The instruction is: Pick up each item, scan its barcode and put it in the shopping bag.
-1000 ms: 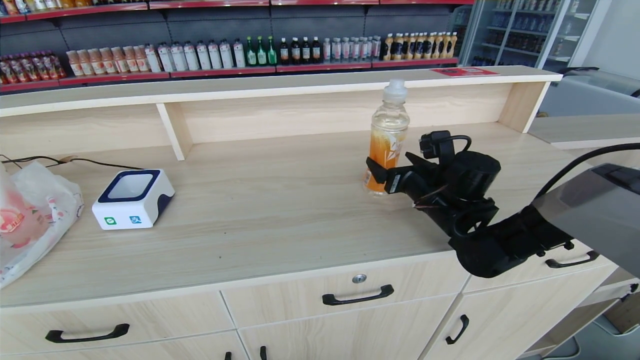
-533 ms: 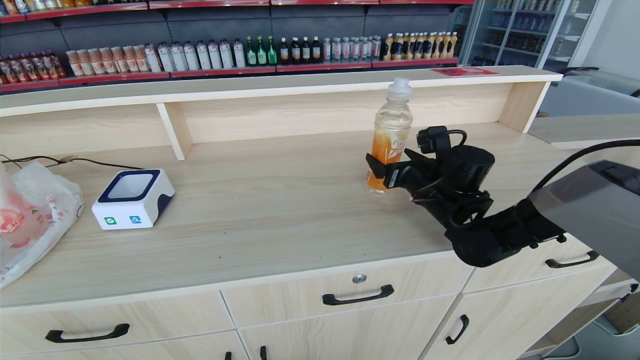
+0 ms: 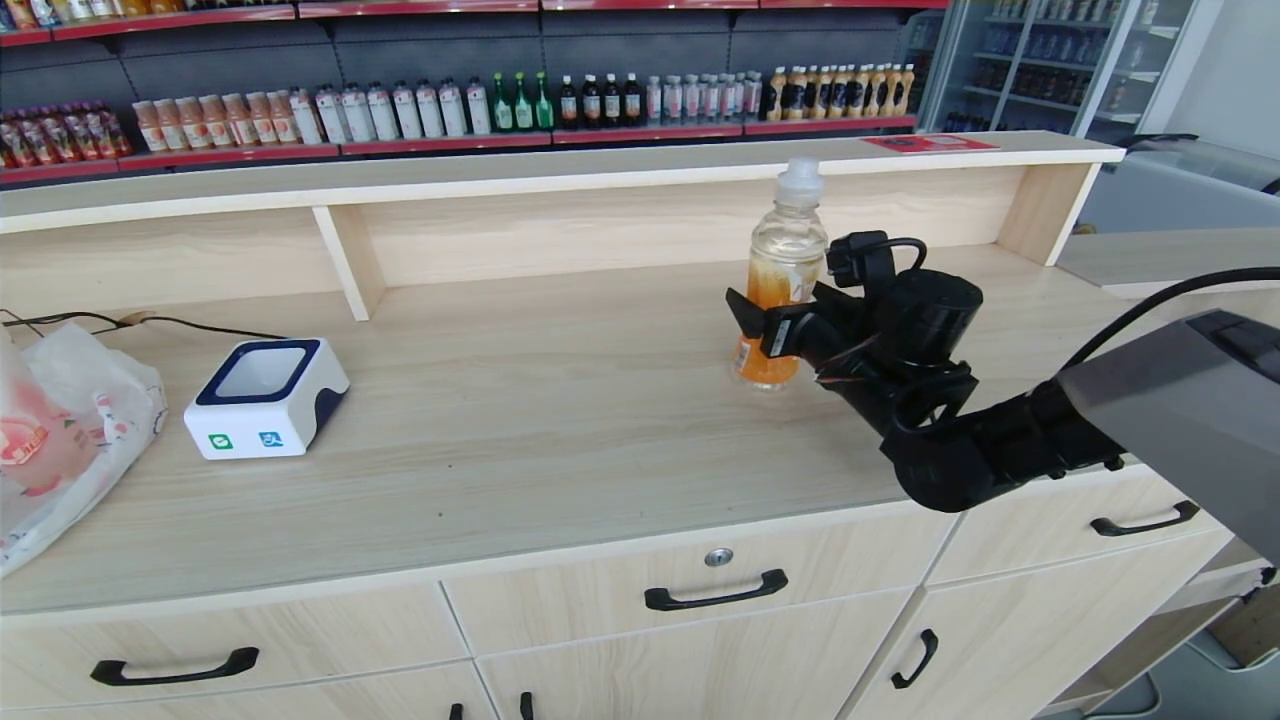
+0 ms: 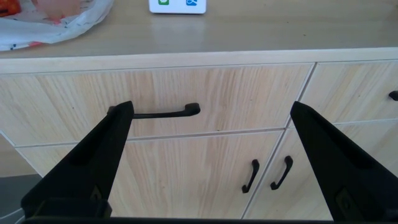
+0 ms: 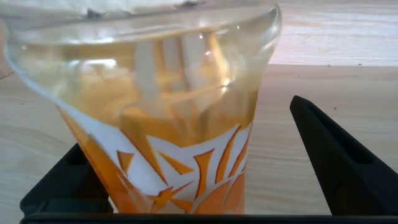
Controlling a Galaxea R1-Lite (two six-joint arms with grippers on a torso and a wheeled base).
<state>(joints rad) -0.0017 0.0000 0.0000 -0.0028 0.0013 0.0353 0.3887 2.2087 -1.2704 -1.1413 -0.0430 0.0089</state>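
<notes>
Right gripper (image 3: 772, 322) around the orange drink bottle (image 3: 783, 262) on the checkout counter (image 3: 540, 440).
The bottle stands upright on the right half of the counter, between the right gripper's fingers, which are apart, with a gap showing beside one of them. The scanner (image 3: 266, 397) and the shopping bag (image 3: 70, 430) sit well apart from it at the left end. The left gripper (image 4: 211, 109) hangs before the drawer fronts (image 4: 205, 90), fingers spread wide.

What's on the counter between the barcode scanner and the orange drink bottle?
Nothing. In the head view, the stretch of counter between the scanner and the bottle is bare wood.
</notes>
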